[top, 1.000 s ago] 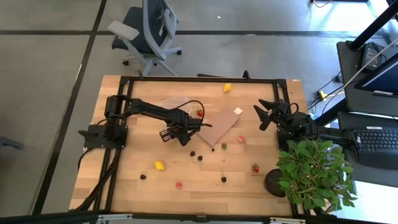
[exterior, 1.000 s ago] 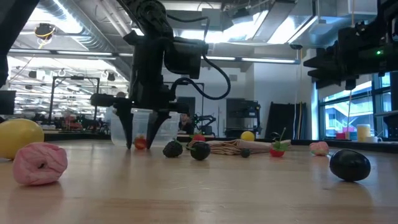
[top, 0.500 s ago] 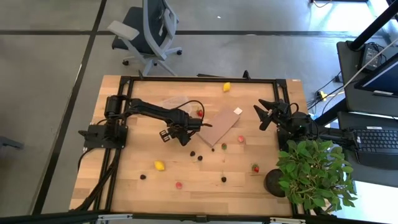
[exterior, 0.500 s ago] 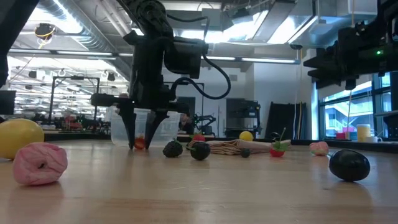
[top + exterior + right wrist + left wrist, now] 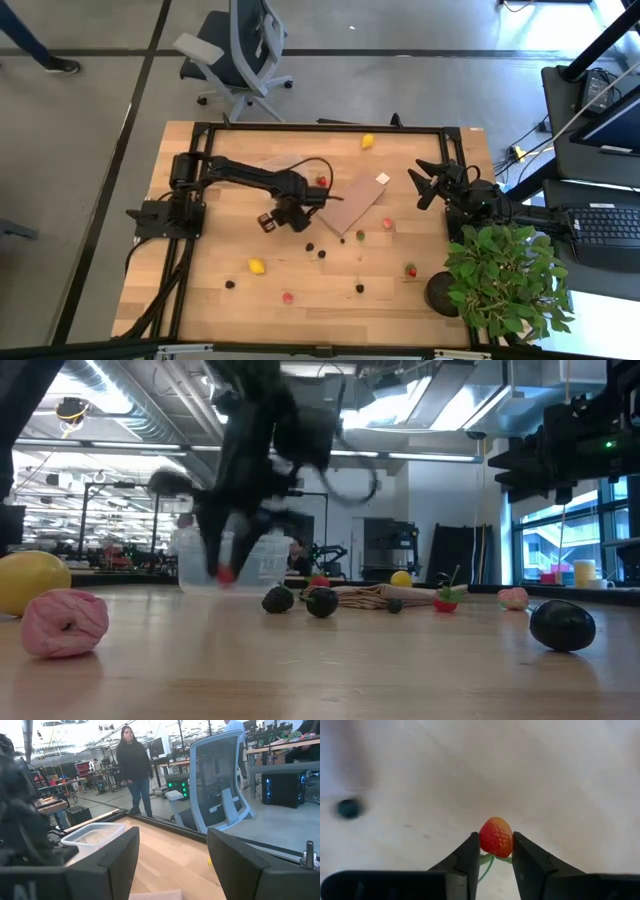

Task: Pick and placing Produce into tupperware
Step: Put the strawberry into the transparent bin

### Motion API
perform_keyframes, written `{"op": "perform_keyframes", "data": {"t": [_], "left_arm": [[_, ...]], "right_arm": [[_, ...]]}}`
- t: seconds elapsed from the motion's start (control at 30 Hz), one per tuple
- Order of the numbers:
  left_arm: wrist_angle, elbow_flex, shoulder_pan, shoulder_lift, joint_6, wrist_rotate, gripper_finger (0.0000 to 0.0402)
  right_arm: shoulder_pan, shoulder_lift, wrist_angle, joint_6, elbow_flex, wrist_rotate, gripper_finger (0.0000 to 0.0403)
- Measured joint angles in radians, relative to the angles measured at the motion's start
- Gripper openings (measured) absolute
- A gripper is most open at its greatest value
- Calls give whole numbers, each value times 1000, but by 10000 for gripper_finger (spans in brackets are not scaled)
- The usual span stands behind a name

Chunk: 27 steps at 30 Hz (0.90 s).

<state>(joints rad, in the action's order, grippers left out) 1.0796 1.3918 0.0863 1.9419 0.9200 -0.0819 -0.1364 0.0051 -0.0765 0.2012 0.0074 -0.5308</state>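
Near the table's middle, the left gripper [image 5: 495, 851] has its jaws clamped on a strawberry [image 5: 496, 837]; carry it level over the tupperware [image 5: 94, 833], while the right gripper [image 5: 422, 186] waits open-jawed near the right edge.

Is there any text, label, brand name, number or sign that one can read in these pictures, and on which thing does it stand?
None can be read in any view.
The small white tag on the tan board: too small to tell whether it bears print.
The tupperware, the strawberry in the left gripper, and the office chair: no marking shows.
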Motion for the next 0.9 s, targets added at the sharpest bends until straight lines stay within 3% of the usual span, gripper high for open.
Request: {"op": "perform_keyframes", "data": {"t": [0.23,0.47,0.7,0.9], "left_arm": [[112,186,58,-62,-99,-6,78],[134,232,231,-126,-242,221,88],[109,149,382,-126,-443,81,79],[28,-1,393,-126,-500,114,92]], "right_arm": [[0,0,0,0,0,0,234],[0,-1,0,3,0,0,234],[0,-1,0,3,0,0,234],[0,-1,0,1,0,0,234]]}}
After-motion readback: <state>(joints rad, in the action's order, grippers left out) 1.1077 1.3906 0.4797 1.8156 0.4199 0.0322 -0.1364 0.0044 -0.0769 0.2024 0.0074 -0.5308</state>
